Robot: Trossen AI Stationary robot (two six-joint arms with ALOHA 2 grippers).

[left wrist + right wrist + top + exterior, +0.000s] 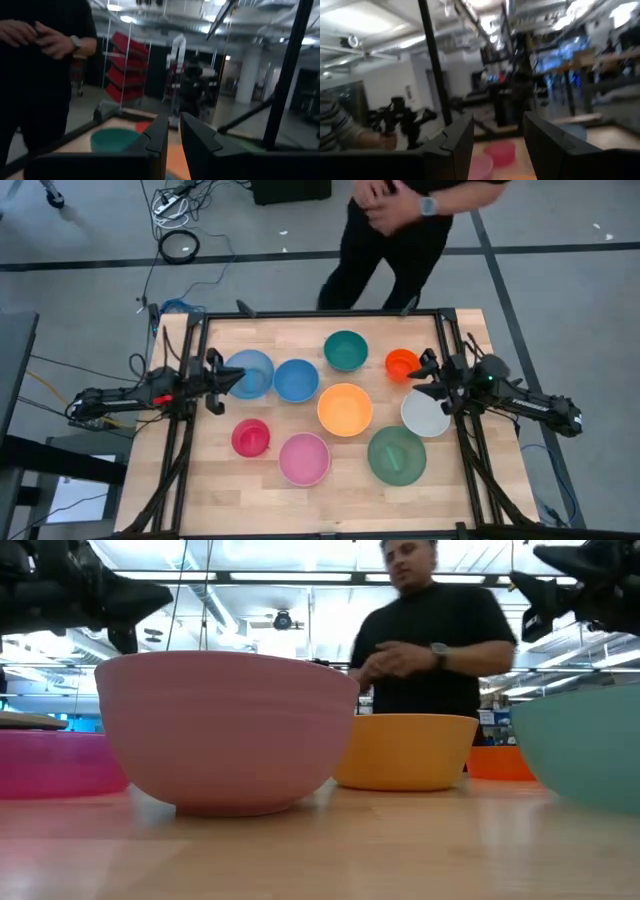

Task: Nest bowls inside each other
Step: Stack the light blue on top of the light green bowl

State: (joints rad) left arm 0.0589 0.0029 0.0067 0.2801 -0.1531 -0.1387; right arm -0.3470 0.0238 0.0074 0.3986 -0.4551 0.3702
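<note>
**Waiting to begin: nine bowls laid out singly, none nested**

Judging from the layout, the task is taken to be at its very start: no bowl is seen inside another. On the table [470, 480], the bowls are spread in a loose cluster between the two arms. The light blue bowl [250, 372] and blue bowl [296, 380] are set side by side, almost touching, near the left arm. The teal bowl [346, 350] and small orange-red bowl [401, 364] are placed toward the far edge, the orange bowl [345, 409] in the middle, and the white bowl [425, 413] just beside the right arm. The small magenta-red bowl [251, 437], pink bowl [304, 459] and green bowl [397, 455] are lined along the near side.

Every bowl is stood upright, mouth up; being round, none is given a long axis or a heading.

The left gripper [236, 379] is held above the rim of the light blue bowl, its jaws parted by a narrow gap with nothing between them. The right gripper [414, 383] is held between the small orange-red and white bowls, its jaws partly open and empty.

A first pick is called for next: probably a small bowl is to be taken by its rim and lowered into a larger one. A person [400, 230] is seen standing at the far edge of the table.
</note>
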